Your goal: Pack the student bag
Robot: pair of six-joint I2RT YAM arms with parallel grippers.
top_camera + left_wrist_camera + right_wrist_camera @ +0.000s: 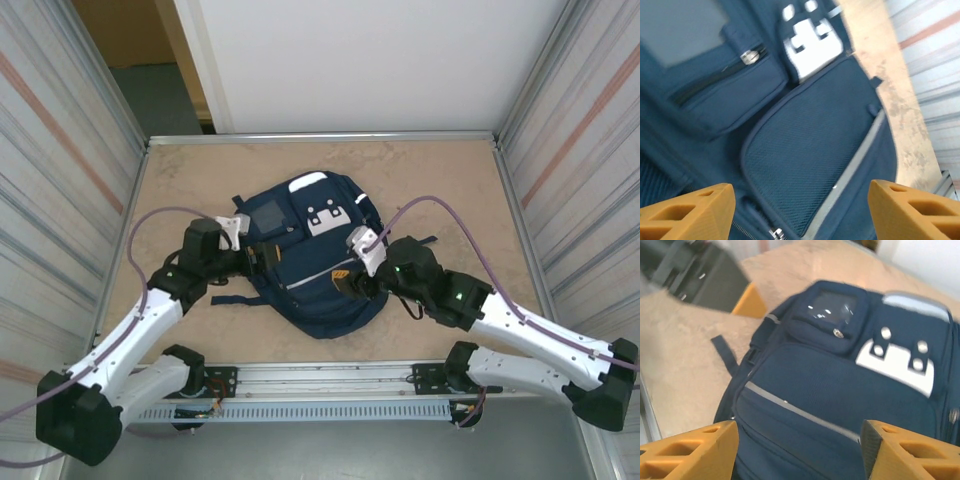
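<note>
The student bag [305,255] lies flat in the middle of the table, navy blue with white patches and a thin grey stripe across its front pocket. My left gripper [262,258] hovers at the bag's left side. Its orange fingers [685,210] stand wide apart over the mesh front pocket [810,140], with nothing between them. My right gripper [345,276] is at the bag's lower right, also open, its fingers [910,450] spread above the striped pocket [805,410]. A zip pull [775,234] shows near the left gripper [800,215].
The tan table [450,190] is boxed in by corrugated metal walls on the left [60,180] and right [580,150]. A metal rail [330,385] runs along the near edge. A dark strap [725,355] of the bag trails on the table.
</note>
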